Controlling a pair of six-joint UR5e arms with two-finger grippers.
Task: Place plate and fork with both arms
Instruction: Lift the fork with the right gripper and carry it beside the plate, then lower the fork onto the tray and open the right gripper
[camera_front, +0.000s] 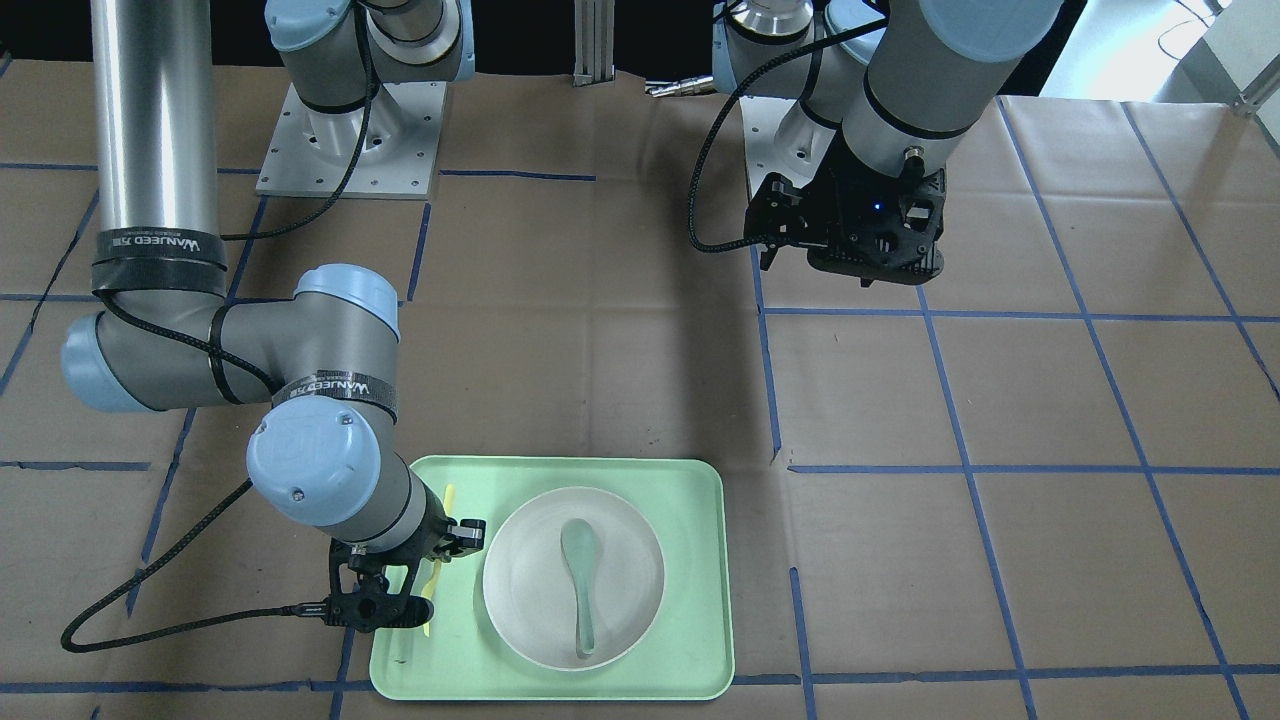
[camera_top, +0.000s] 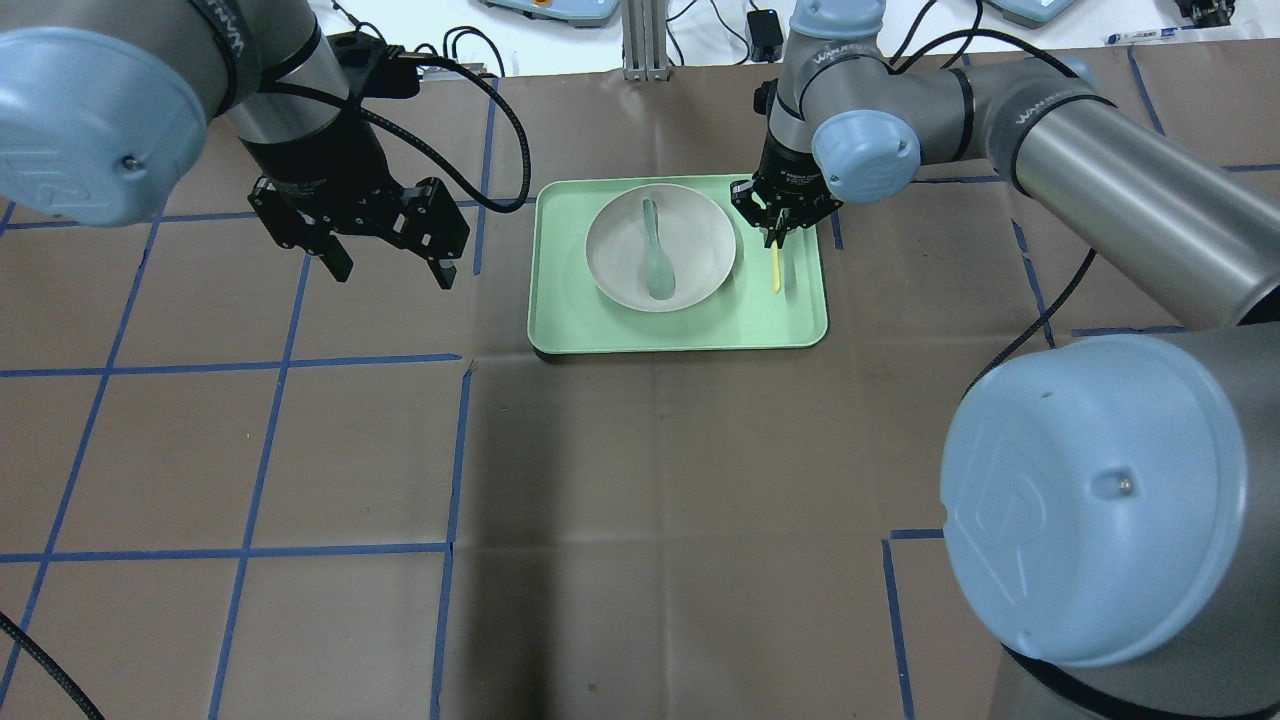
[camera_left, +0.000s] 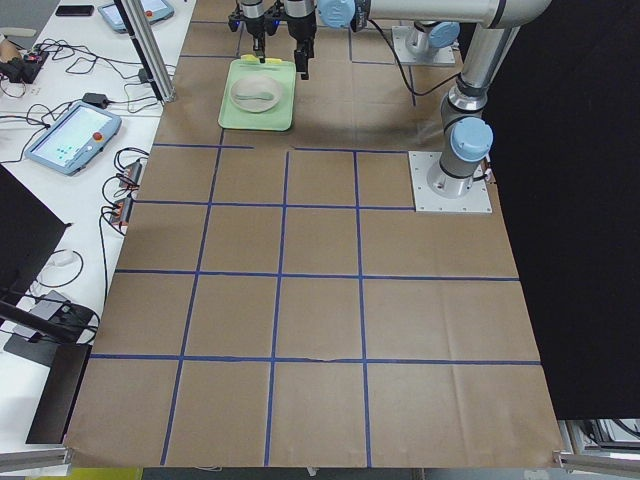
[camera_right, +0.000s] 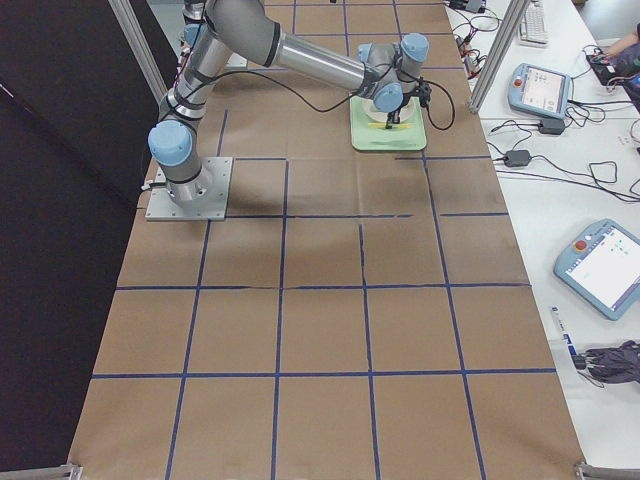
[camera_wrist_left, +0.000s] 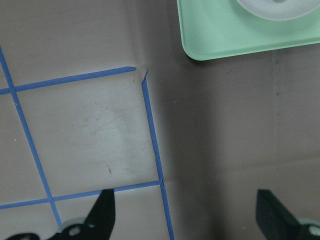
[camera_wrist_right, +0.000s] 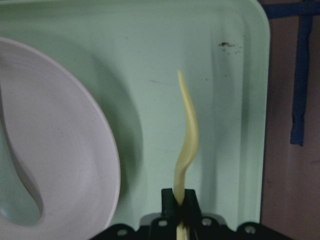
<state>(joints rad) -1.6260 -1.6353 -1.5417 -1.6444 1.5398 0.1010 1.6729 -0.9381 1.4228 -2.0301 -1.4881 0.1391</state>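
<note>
Table (camera_left: 320, 300) covered w/ brown paper, creased in places, blue tape grid (camera_left: 283, 280) across the whole top. Along one long side of the table: white bench (camera_left: 40, 205) w/ teach pendants (camera_left: 65, 138) and loose cables (camera_right: 612, 360). Alu. profile posts (camera_left: 148, 50) stand at that table edge. Along the table's other long side: black panel (camera_left: 580, 200). Light bright and even, soft shadows on the paper.

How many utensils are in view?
2. The spoon lies in the plate; the fork is pinched by the right gripper, over the tray beside the plate. None seems hidden.
</note>
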